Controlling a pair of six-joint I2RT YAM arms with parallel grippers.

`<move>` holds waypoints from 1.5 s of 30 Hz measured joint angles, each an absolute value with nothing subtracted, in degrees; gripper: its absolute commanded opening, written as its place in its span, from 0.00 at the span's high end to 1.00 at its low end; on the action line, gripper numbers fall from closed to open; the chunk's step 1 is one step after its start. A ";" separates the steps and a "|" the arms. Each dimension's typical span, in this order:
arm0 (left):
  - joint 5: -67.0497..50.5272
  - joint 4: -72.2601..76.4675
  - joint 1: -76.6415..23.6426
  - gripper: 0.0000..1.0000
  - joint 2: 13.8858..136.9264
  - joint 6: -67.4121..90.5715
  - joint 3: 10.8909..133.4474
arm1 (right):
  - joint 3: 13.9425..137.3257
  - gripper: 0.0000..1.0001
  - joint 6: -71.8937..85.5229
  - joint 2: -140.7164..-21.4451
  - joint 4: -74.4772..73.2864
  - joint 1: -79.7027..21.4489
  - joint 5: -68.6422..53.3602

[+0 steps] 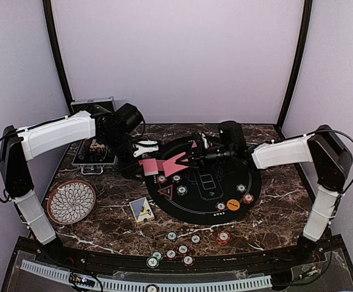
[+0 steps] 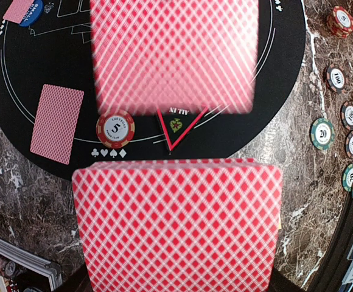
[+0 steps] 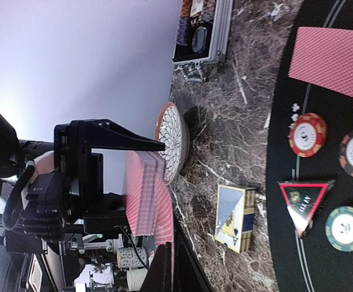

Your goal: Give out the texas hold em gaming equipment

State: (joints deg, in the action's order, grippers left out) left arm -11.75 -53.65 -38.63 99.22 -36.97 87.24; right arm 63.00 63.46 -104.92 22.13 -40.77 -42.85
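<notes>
My left gripper [image 1: 134, 165] is shut on a deck of red-backed cards [image 2: 176, 225], held above the left edge of the black round mat [image 1: 213, 210]. My right gripper [image 1: 192, 159] is shut on a single red-backed card [image 1: 175, 163], held just off the deck; the card is blurred in the left wrist view [image 2: 175, 55] and edge-on in the right wrist view [image 3: 164, 243]. One card [image 2: 56, 123] lies on the mat beside a red chip [image 2: 115, 128] and the red triangle [image 2: 179, 125]. A blue disc [image 2: 33, 12] and an orange disc [image 1: 233, 204] lie on the mat.
Several loose chips [image 1: 171, 236] lie on the marble near the front edge. A blue-and-yellow card box [image 1: 142, 210] lies left of the mat. The patterned plate [image 1: 71, 201] sits at the left. The silver case [image 1: 94, 152] stands open at the back left.
</notes>
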 measured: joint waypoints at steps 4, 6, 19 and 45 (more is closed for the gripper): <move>-11.77 -53.65 -38.63 1.00 99.22 -36.97 87.24 | 57.87 1.00 62.24 -101.45 20.38 -37.34 -43.05; -11.77 -53.65 -38.63 1.00 99.22 -36.97 87.24 | 55.37 1.00 61.21 -100.09 19.25 -35.57 -43.16; -11.77 -53.69 -38.61 1.00 99.22 -36.97 87.24 | 42.96 1.00 50.24 -93.14 7.25 -25.10 -43.07; -12.03 -54.08 -38.61 1.00 99.22 -36.99 87.26 | 46.26 0.63 33.06 -91.35 -14.20 -21.58 -29.52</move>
State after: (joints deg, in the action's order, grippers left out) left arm -12.03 -54.08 -38.61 99.22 -36.99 87.26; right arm 46.26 33.06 -91.35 -14.20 -21.58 -29.52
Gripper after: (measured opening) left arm 0.680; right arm 0.333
